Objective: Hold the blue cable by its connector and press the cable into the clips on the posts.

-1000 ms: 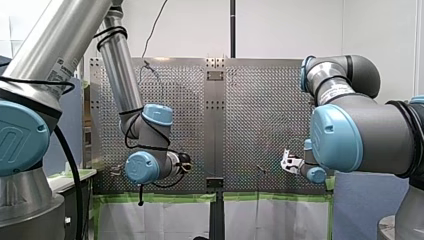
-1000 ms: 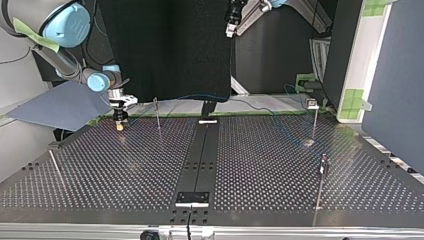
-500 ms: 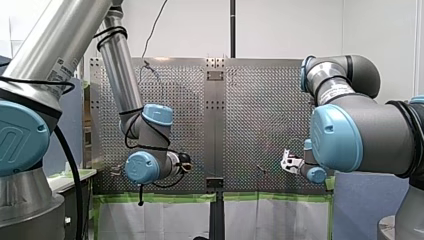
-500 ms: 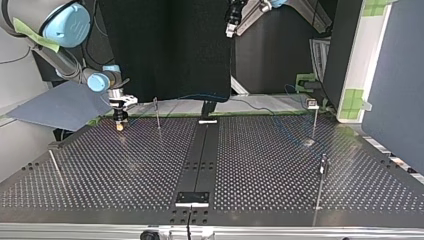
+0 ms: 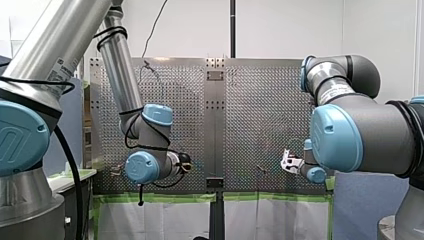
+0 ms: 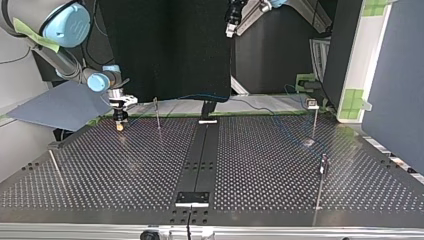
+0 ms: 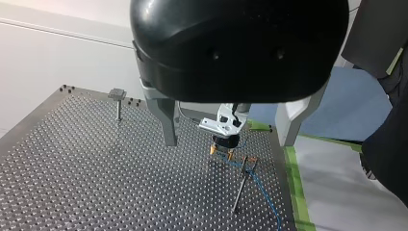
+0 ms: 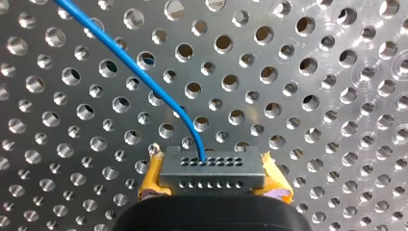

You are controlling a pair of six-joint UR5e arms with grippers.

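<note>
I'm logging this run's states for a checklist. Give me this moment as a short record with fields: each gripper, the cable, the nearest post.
Right gripper: shut on the connector, yellow pads on either side, low over the perforated table
Left gripper: open, empty, raised above the table
Blue cable: leaves the connector, runs by the nearest post; whether its clip holds it cannot be told
</note>
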